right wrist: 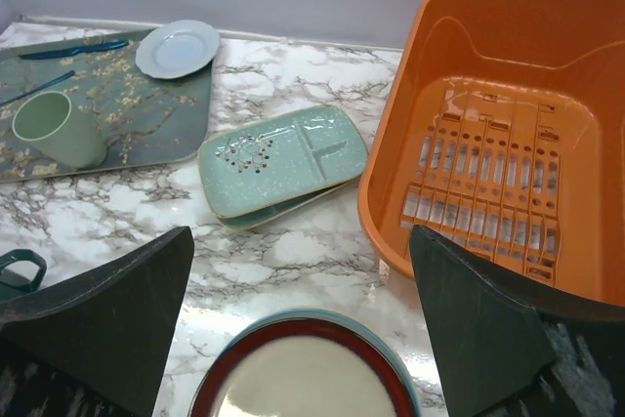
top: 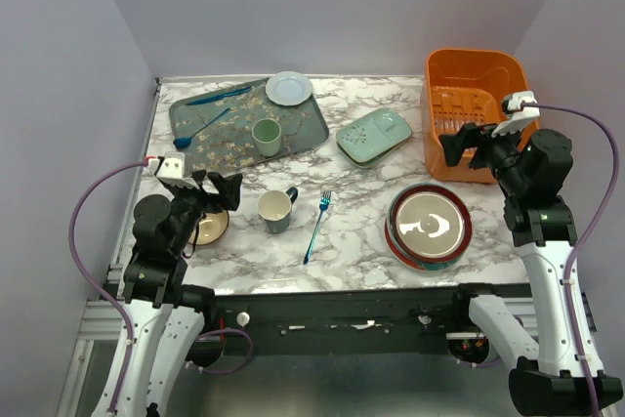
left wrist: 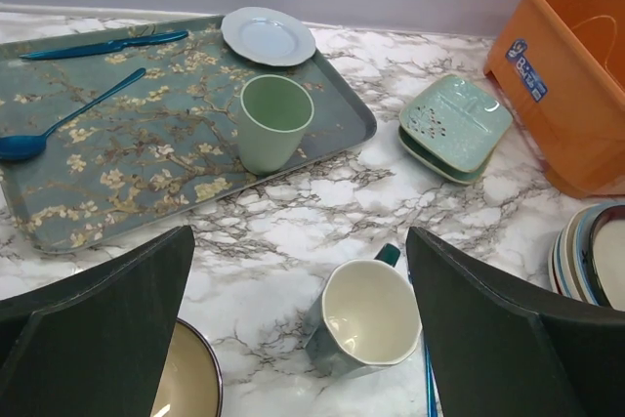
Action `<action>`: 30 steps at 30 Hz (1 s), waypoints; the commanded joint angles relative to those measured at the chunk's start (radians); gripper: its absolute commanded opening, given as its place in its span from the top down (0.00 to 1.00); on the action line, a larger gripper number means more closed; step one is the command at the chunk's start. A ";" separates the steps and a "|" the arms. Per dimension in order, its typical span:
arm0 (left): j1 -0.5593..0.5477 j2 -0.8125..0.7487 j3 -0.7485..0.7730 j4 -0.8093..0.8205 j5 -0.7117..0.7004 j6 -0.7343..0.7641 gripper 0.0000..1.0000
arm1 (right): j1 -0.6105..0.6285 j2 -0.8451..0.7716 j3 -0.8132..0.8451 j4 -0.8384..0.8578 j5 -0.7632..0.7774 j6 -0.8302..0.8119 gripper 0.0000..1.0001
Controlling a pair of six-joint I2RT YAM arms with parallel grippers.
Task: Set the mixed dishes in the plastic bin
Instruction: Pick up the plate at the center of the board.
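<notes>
The orange plastic bin [top: 476,109] sits at the table's two o'clock corner with every dish outside it: the pale-green divided dish [top: 374,136] at its nine o'clock, the stack of round plates [top: 430,227] at its six o'clock, the dark mug [top: 277,210] near mid-table, and the tan bowl [top: 208,227] at the mug's nine o'clock. The right gripper [top: 464,142] hovers by the bin's near wall, jaws spread and empty; the left gripper [top: 217,186], likewise released, hangs above the tan bowl.

Tan bowl [top: 213,229] half hidden beneath the left gripper [top: 217,184], plate stack [right wrist: 303,373] cut by the right wrist view's lower edge, dark mug [right wrist: 20,269] showing only its handle
</notes>
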 commanded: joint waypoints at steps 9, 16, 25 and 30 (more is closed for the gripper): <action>0.008 0.035 -0.005 0.070 0.161 -0.076 0.01 | -0.007 0.003 0.016 -0.023 -0.195 -0.013 0.00; 0.005 0.092 -0.023 0.108 0.228 -0.266 0.01 | -0.007 0.004 -0.061 -0.030 -0.570 -0.272 0.00; -0.186 0.282 -0.003 0.122 0.093 -0.386 0.01 | -0.005 0.041 -0.141 -0.066 -0.782 -0.364 0.00; -0.354 0.469 0.132 -0.046 -0.223 -0.308 0.01 | -0.005 0.054 -0.156 -0.081 -0.792 -0.386 0.00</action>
